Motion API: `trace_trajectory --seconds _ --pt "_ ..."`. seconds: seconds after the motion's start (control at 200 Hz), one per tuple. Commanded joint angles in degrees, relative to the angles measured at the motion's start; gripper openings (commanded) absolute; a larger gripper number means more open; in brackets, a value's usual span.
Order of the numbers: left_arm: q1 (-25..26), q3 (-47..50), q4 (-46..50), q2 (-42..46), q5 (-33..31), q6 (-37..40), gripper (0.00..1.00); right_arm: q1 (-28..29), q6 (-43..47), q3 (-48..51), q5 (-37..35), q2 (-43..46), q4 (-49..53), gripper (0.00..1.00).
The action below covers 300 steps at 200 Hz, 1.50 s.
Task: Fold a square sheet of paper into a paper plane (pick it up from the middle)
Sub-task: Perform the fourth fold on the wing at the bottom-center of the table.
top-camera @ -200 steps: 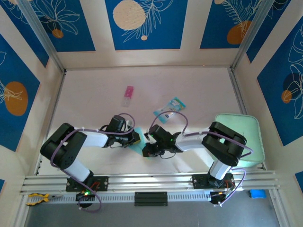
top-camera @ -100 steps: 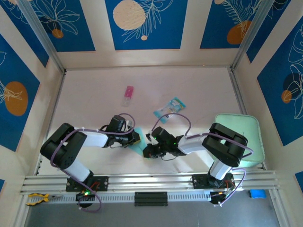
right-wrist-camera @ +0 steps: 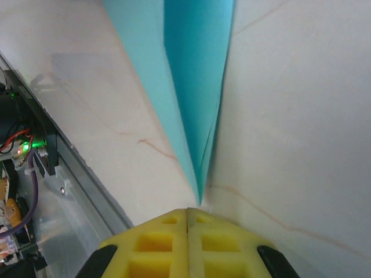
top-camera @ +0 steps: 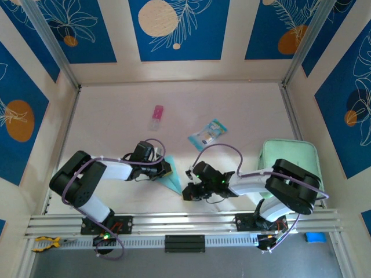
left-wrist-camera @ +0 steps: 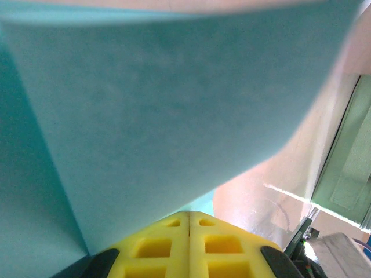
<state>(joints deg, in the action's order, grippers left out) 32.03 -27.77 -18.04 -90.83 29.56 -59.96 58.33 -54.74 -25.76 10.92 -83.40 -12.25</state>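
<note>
The light-blue sheet of paper lies on the table folded into a slim pointed dart, its point toward the near edge. My left gripper is shut, its yellow fingertips against the dart's wide end. The paper spreads just ahead of them, and I cannot tell whether any of it is pinched. My right gripper is shut and holds nothing. In the right wrist view, the dart's point lies a small gap ahead of that right gripper, with the folded layers running away from it.
A teal-and-clear packet and a small pink item lie farther back on the table. A mint-green tray sits at the right, under the right arm. The aluminium rail runs along the near edge, close to the right gripper.
The right gripper has pulled back off the paper toward the near edge and rightward, uncovering the dart's point. The left gripper and the paper have stayed put.
</note>
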Motion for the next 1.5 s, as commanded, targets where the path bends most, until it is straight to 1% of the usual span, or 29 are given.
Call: trace_trajectory --seconds 0.0,0.085,0.165,0.305,0.465,0.67,0.77,0.88,0.99,1.09,1.25,1.385,1.495 --pt "-0.11 1.41 2.57 -0.42 -2.1 0.33 0.0 -0.8 2.73 -4.6 0.6 4.14 6.94 0.06" --pt "-0.1 1.57 2.57 -0.32 -2.08 0.38 0.0 -2.25 4.04 -6.76 0.19 4.57 8.14 0.07" --pt "-0.1 1.43 2.38 -0.5 -1.89 0.35 0.0 -3.54 4.46 -8.65 0.86 2.72 7.9 0.07" --pt "-0.07 1.67 2.57 -0.22 -2.14 0.37 0.0 -3.57 3.76 -11.77 -0.38 -1.58 7.08 0.07" --pt "-0.12 1.65 1.87 -0.75 -1.73 0.12 0.0 -3.63 3.85 -16.86 -1.78 -6.89 8.8 0.07" --pt "-0.05 1.42 2.36 -0.4 -1.79 0.42 0.0 -3.87 2.74 -19.8 -2.78 -12.71 9.38 0.08" --pt "-0.06 1.45 2.07 -0.16 -1.59 0.38 0.0 -3.92 1.9 -19.41 -3.0 -14.3 9.42 0.08" --pt "-0.11 1.31 2.1 0.62 -1.53 0.88 0.01 -4.02 0.39 -16.96 -2.57 -14.5 6.85 0.08" --pt "-0.08 0.32 3.29 1.56 -1.56 2.05 0.06 -4.07 -0.2 -15.83 -2.46 -14.33 6.33 0.08" --pt "-0.05 -0.77 4.84 3.58 -1.85 3.29 0.12 -4.1 -0.64 -15.0 -2.57 -14.06 5.9 0.08" --pt "-0.11 -1.8 7.27 7.51 -2.34 5.49 0.18 -4.37 -1.94 -14.01 -2.26 -14.41 5.3 0.07" --pt "0.04 -1.52 9.8 11.04 -3.04 6.77 0.17 -4.44 -2.95 -12.95 -1.89 -15.03 4.39 0.06" --pt "0.5 -0.36 10.58 12.66 -2.63 6.62 0.11 -4.47 -3.52 -12.26 -1.67 -15.47 3.81 0.05"
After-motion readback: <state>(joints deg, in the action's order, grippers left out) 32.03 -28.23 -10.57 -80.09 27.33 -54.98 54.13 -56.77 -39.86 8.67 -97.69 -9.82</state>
